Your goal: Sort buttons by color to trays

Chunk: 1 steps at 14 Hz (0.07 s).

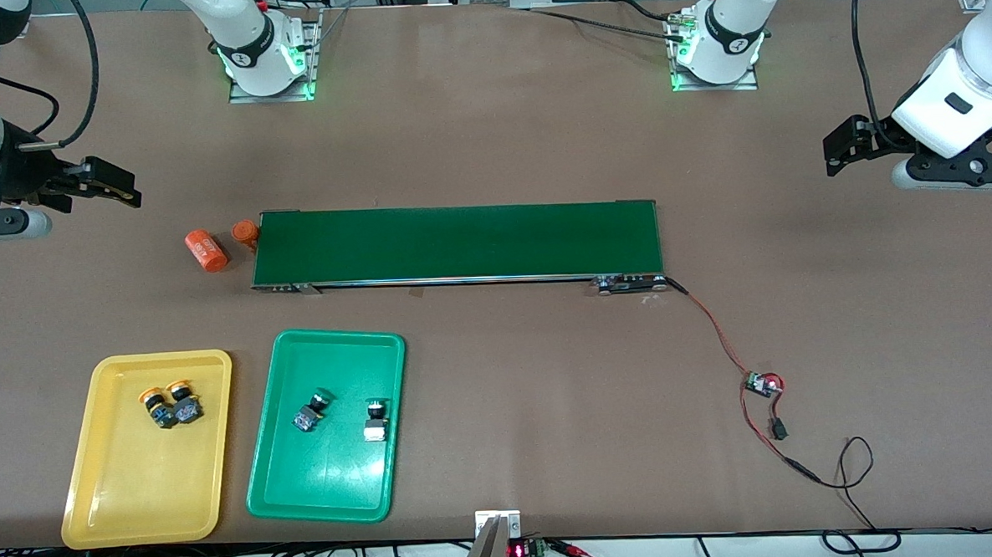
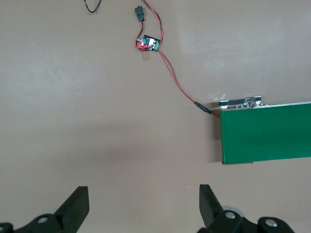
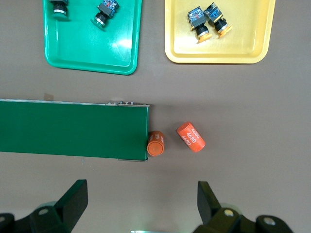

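Two yellow-capped buttons point(image 1: 156, 404) point(image 1: 185, 402) lie side by side in the yellow tray point(image 1: 137, 495). Two green-capped buttons point(image 1: 312, 410) point(image 1: 375, 419) lie apart in the green tray point(image 1: 329, 478). Both trays sit near the front camera toward the right arm's end. The right wrist view shows the yellow tray point(image 3: 243, 48), the green tray point(image 3: 97, 53) and their buttons point(image 3: 198, 24) point(image 3: 104, 12). My right gripper point(image 1: 119, 184) point(image 3: 143, 204) is open and empty, up in the air over bare table at its end. My left gripper point(image 1: 834, 153) point(image 2: 144, 206) is open and empty, over bare table at its end.
A long dark green conveyor belt point(image 1: 461, 242) lies across the middle. Two orange cylinders point(image 1: 207, 250) point(image 1: 245, 233) lie at its end toward the right arm. A small circuit board point(image 1: 764, 382) with red and black wires lies toward the left arm's end.
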Available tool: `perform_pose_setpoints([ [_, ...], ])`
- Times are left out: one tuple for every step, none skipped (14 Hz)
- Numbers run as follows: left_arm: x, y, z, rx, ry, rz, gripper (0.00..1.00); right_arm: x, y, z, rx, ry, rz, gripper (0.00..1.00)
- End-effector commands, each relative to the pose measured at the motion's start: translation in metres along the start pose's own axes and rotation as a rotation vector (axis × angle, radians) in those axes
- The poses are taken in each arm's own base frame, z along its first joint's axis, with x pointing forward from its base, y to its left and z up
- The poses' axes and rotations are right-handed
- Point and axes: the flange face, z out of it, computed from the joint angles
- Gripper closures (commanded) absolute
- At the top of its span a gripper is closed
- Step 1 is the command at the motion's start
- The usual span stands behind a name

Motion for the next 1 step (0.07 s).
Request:
perform_pose_setpoints([
  [0.0006, -0.0027, -0.0057, 0.001, -0.004, -0.004, 0.0, -0.0043, 0.0009, -0.0063, -0.017, 0.003, 0.012, 0.0],
])
